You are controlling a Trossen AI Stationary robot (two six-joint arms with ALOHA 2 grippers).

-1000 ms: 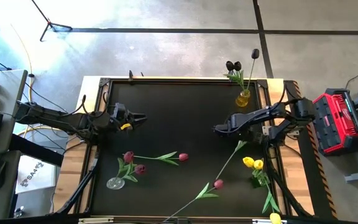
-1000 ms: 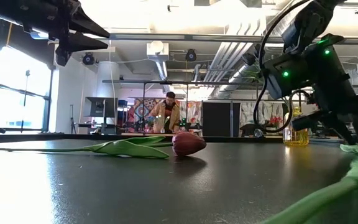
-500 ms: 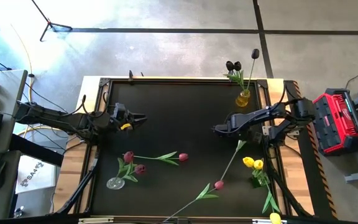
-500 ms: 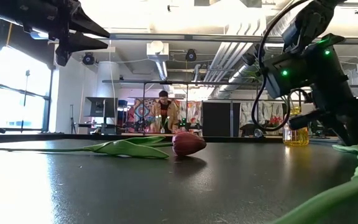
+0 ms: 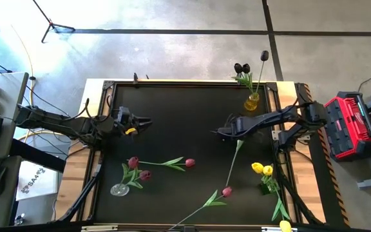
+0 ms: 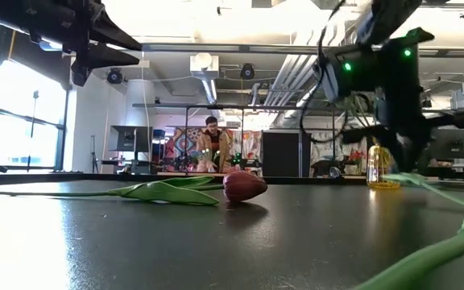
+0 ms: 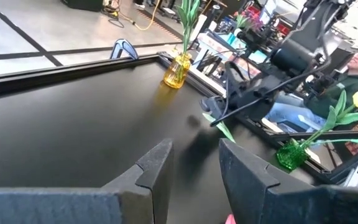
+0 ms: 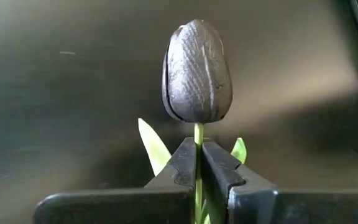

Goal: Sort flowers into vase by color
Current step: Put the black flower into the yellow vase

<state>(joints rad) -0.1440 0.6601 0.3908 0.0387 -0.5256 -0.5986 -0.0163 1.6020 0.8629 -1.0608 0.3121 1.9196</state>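
Three dark tulips [image 5: 241,67] stand in the yellow vase [image 5: 252,102]; the right end effector [image 5: 219,133] — shifted leftward since earlier — clamps a fourth [image 8: 196,71] above the counter [image 5: 179,116]. Left end effector [image 5: 148,121] parted.

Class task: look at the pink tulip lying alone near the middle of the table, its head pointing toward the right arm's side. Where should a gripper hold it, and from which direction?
Grip the pink tulip on its bare stem left of the leaves, coming straight down from above with the fingers either side of the stem. It lies flat, and the leaves crowd the head.
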